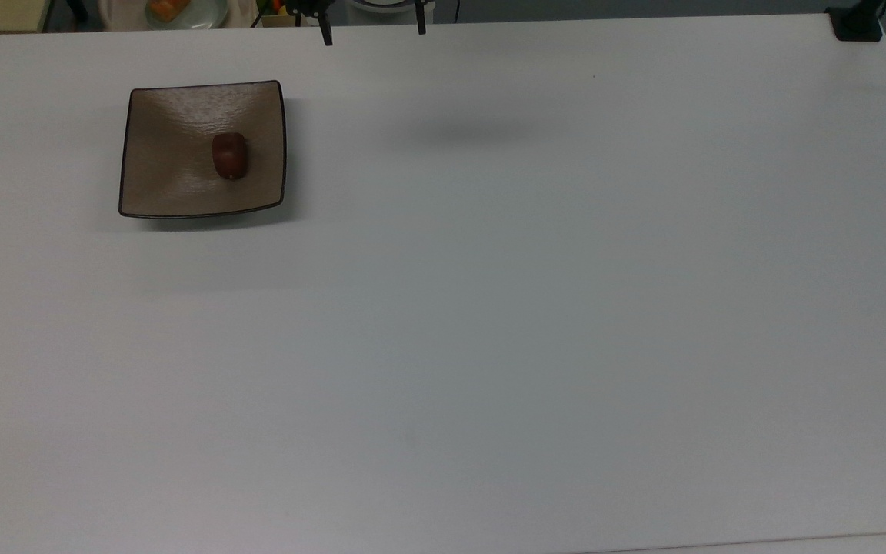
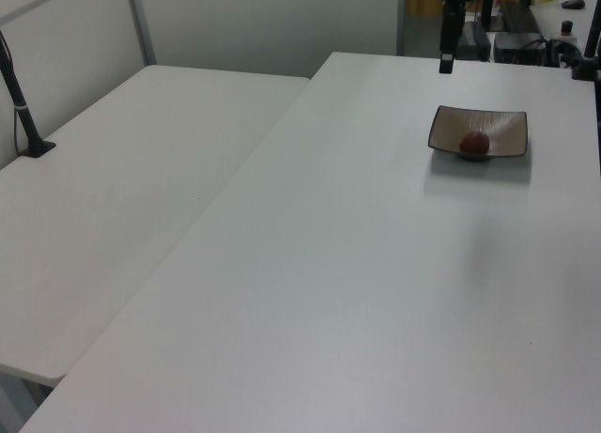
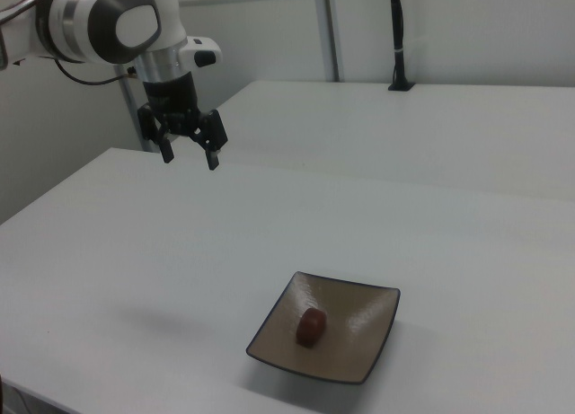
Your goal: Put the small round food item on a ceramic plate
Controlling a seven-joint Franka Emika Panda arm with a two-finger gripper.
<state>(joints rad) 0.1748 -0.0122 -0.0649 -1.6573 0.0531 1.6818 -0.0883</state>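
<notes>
Food item (image 3: 312, 327) plated, far from gripper (image 3: 190, 154)

A broad white table (image 1: 489, 308) takes up most of the room. In the left view a second white table (image 2: 122, 189) butts against it on the left view's left, with a black pole (image 2: 21, 104) standing on a small base at its far left edge. In the top view, a pale round dish (image 1: 181, 11) with an orange food piece (image 1: 166, 8) sits beyond the table's far edge, and a black clamp (image 1: 857, 23) grips the far right corner.
</notes>
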